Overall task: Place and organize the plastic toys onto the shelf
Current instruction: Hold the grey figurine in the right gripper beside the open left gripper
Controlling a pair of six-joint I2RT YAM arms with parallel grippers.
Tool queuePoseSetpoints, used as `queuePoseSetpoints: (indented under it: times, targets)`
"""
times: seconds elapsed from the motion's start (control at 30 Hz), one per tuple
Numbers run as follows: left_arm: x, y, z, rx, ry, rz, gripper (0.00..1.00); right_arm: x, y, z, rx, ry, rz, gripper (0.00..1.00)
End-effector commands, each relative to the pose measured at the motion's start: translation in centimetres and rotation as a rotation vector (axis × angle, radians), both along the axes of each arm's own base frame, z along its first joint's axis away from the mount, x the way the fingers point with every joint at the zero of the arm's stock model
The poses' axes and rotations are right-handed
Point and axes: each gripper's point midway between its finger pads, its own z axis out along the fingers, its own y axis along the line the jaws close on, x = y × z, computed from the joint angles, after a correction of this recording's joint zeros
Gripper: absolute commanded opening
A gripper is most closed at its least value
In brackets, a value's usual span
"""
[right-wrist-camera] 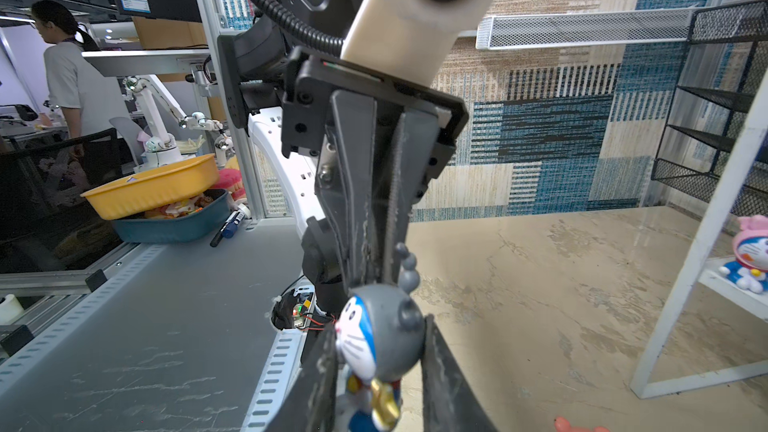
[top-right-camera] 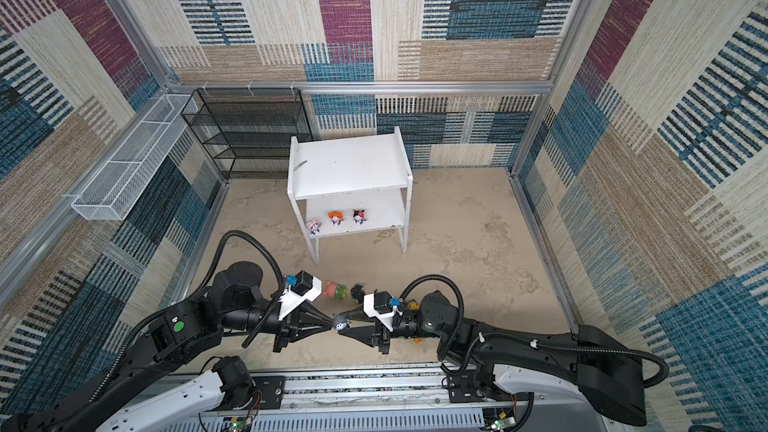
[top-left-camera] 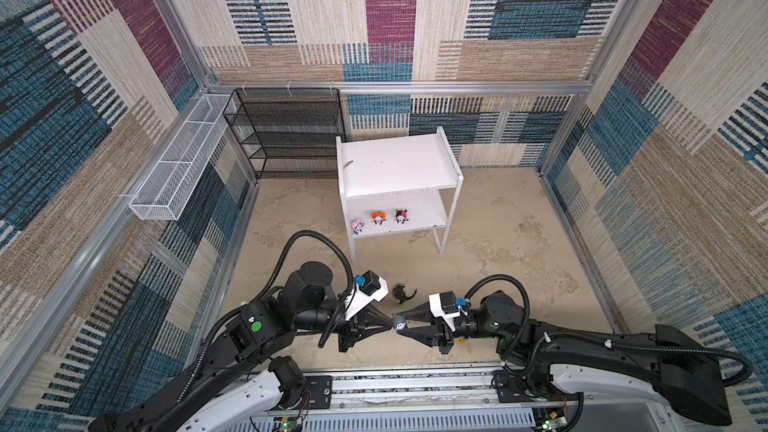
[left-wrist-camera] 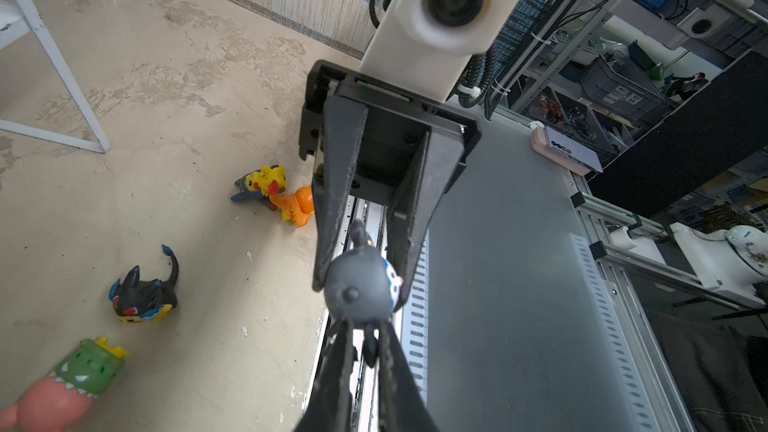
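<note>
A tiny grey-hooded toy [top-left-camera: 400, 323] hangs above the floor between both grippers. My right gripper [right-wrist-camera: 379, 328] is shut on its head. My left gripper [left-wrist-camera: 365, 326] is shut on the thin tail behind that head. The white shelf [top-left-camera: 395, 168] stands behind, with three tiny toys on its lower board: pink [top-left-camera: 356, 226], orange [top-left-camera: 378, 218] and black-and-red [top-left-camera: 401, 216]. On the floor lie a black-hooded toy [left-wrist-camera: 143, 297], a pink-and-green one [left-wrist-camera: 70, 380], a blue-hooded one [left-wrist-camera: 259, 182] and an orange one [left-wrist-camera: 295, 201].
A black mesh rack [top-left-camera: 286, 135] stands at the back left, with a white wire basket [top-left-camera: 178, 168] on the left wall. The arms' metal rail [top-left-camera: 415, 384] runs along the front edge. The shelf's thin legs [top-left-camera: 440, 238] stand just beyond the floor toys.
</note>
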Motion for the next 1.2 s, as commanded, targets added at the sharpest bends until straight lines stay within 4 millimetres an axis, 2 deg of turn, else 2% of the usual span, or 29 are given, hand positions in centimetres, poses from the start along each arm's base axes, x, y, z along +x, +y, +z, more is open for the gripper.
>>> queuePoseSetpoints:
  times: [0.0, 0.1, 0.23, 0.43, 0.63, 0.77, 0.8, 1.17]
  targets:
    - [-0.4, -0.3, 0.6, -0.024, -0.037, -0.046, 0.04, -0.1, 0.0, 1.4, 0.049, -0.026, 0.003, 0.26]
    - [-0.4, -0.3, 0.5, -0.024, -0.036, -0.049, 0.00, 0.0, 0.1, 1.3, 0.045, -0.023, 0.001, 0.27]
    - [-0.4, -0.2, 0.5, -0.023, -0.043, -0.049, 0.00, 0.0, 0.2, 1.1, 0.039, -0.016, 0.004, 0.31]
    - [0.2, 0.1, 0.5, -0.013, -0.076, -0.011, 0.00, -0.2, 0.5, 0.5, 0.002, 0.002, 0.025, 0.58]
    - [0.5, 0.5, 0.8, -0.018, -0.106, 0.016, 0.00, -0.3, 0.6, -0.4, -0.035, 0.025, 0.033, 0.73]
    - [0.3, 0.6, 1.0, -0.027, -0.119, 0.013, 0.00, -0.4, 0.6, -0.7, -0.055, 0.033, 0.037, 0.76]
    - [1.0, 0.7, 0.9, -0.012, -0.134, 0.043, 0.00, -0.4, 0.5, -0.6, -0.056, 0.033, 0.038, 0.77]
    - [2.0, 0.9, 1.2, 0.004, -0.196, 0.084, 0.00, 0.2, 0.9, -1.1, -0.094, 0.064, 0.014, 0.79]
